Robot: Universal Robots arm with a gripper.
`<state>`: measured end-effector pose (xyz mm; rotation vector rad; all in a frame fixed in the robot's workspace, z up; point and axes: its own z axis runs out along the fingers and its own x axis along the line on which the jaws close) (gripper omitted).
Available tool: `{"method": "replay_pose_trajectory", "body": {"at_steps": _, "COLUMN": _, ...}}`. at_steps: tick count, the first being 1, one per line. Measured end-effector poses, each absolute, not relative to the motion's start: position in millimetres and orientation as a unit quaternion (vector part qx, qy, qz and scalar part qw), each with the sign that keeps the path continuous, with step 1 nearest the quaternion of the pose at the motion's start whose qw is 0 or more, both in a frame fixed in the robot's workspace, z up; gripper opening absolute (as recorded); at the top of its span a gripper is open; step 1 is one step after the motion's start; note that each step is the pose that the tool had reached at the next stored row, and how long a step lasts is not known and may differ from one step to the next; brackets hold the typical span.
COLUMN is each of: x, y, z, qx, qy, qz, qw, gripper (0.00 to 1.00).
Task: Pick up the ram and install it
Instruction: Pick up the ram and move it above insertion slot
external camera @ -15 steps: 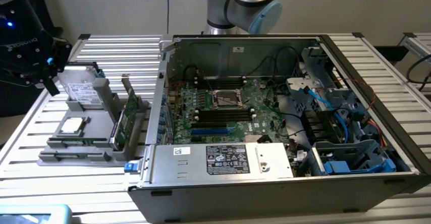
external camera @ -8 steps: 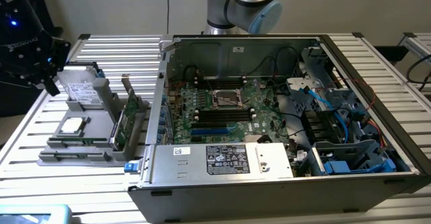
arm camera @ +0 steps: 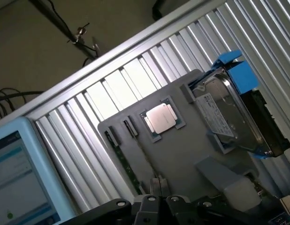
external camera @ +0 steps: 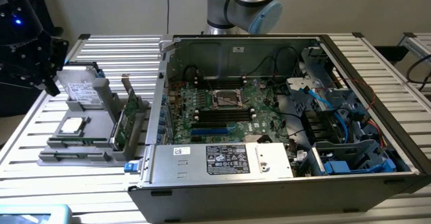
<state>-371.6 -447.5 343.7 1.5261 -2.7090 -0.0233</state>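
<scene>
Hovering over the holder (arm camera: 182, 154), my end effector (arm camera: 156, 183) is clenched on nothing; the ram (arm camera: 127, 168) stands edgewise, apparently slotted for pinching.

The exterior view is taken from above, angled down over the slatted table (external camera: 101, 47) and the open computer case (external camera: 222, 204), at moderate range. The wrist view is taken from just behind the gripper (arm camera: 158, 188), much nearer, aimed down onto the grey tray (arm camera: 182, 159). The tray, its hard drive (arm camera: 234, 117) and its processor (arm camera: 161, 117) are shared by both views.
</scene>
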Motion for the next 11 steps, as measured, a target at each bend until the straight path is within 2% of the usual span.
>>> {"method": "replay_pose_trajectory", "body": {"at_steps": 11, "x": -371.6, "y": -447.5, "z": 343.6, "qx": 0.576, "qy": -0.817, "qz": -0.006, "qw": 0.017, "gripper": 0.11}}
